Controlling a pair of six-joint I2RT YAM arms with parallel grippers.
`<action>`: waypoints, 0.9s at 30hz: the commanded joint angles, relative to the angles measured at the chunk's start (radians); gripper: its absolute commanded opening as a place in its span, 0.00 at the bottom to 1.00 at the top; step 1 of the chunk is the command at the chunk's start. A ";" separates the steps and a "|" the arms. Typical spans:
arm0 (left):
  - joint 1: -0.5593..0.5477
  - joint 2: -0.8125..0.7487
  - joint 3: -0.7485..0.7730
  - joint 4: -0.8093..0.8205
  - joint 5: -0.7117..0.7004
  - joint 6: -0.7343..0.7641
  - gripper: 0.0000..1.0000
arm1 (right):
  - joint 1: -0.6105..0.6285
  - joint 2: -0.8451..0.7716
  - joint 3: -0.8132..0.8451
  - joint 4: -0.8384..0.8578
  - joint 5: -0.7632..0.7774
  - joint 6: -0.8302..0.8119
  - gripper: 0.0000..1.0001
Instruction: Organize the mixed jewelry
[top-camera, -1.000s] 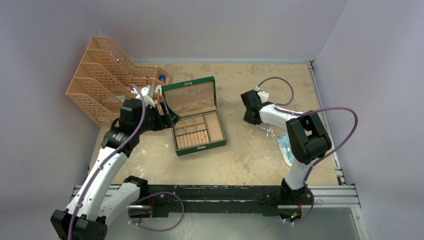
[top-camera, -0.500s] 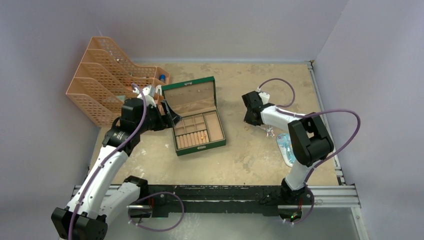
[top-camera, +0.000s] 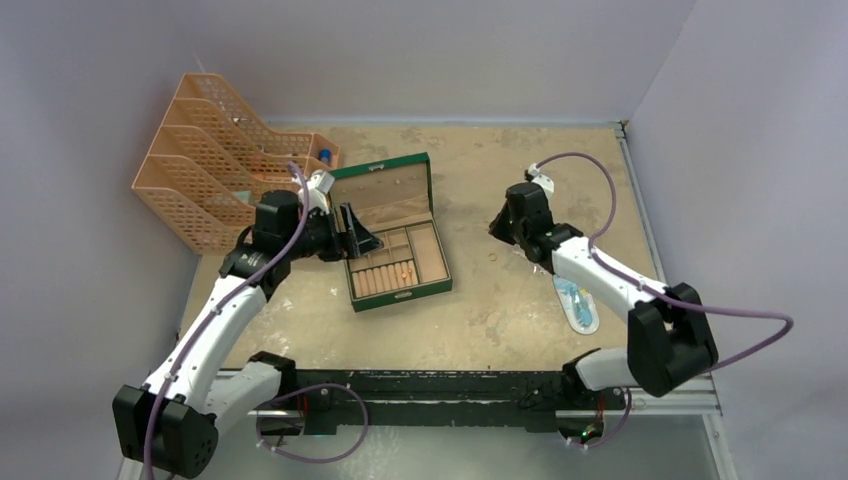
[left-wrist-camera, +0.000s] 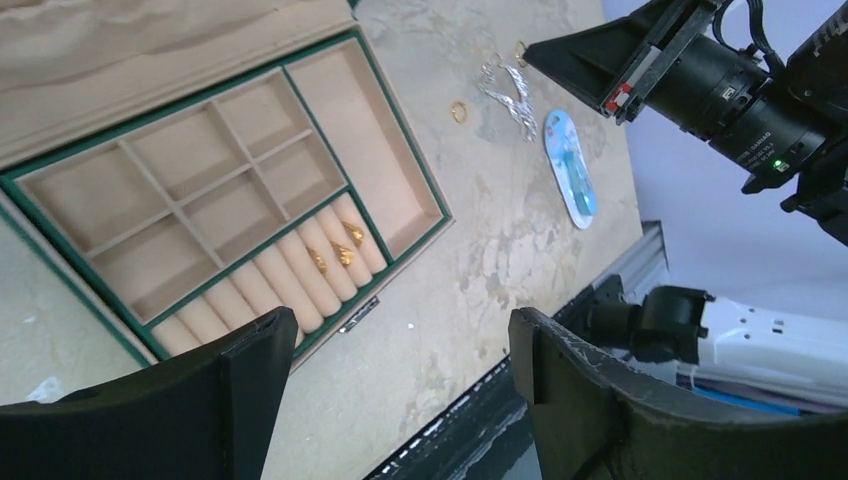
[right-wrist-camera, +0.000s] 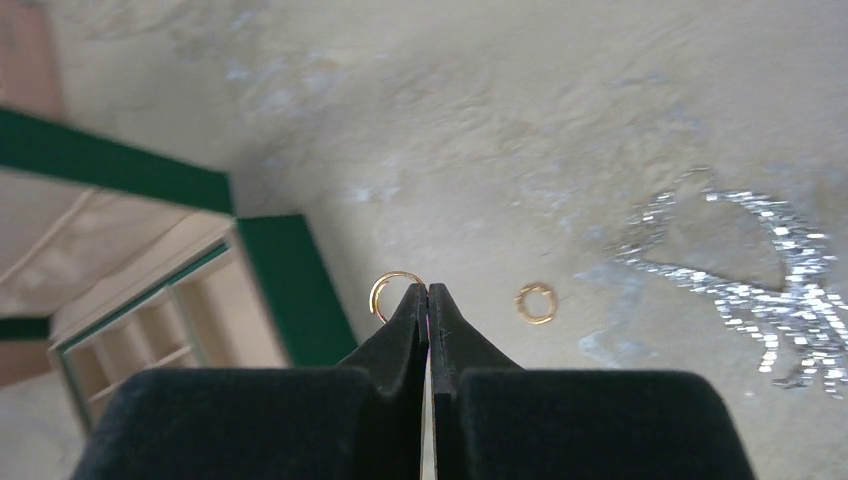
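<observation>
One thin gold ring (right-wrist-camera: 390, 288), a fine wire hoop, is pinched at the very tips of the right fingers (right-wrist-camera: 405, 335), which are clenched on it above the table (right-wrist-camera: 600, 120). A second gold ring (right-wrist-camera: 536, 302) lies flat on the table nearby, with a glittery silver chain tangle (right-wrist-camera: 770, 290) farther right. Three gold pieces (left-wrist-camera: 340, 250) sit among the rolls of the green box (left-wrist-camera: 365, 140), under the released, wide-spread left fingers (left-wrist-camera: 250, 400).
</observation>
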 joint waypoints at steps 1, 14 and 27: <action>0.004 0.031 -0.008 0.120 0.171 -0.017 0.79 | 0.102 -0.087 -0.034 0.121 -0.085 0.031 0.00; -0.039 0.173 -0.077 0.305 0.252 -0.264 0.54 | 0.445 -0.112 -0.058 0.322 -0.141 0.104 0.00; -0.044 0.232 -0.138 0.390 0.320 -0.328 0.51 | 0.482 -0.047 -0.054 0.375 -0.186 0.084 0.00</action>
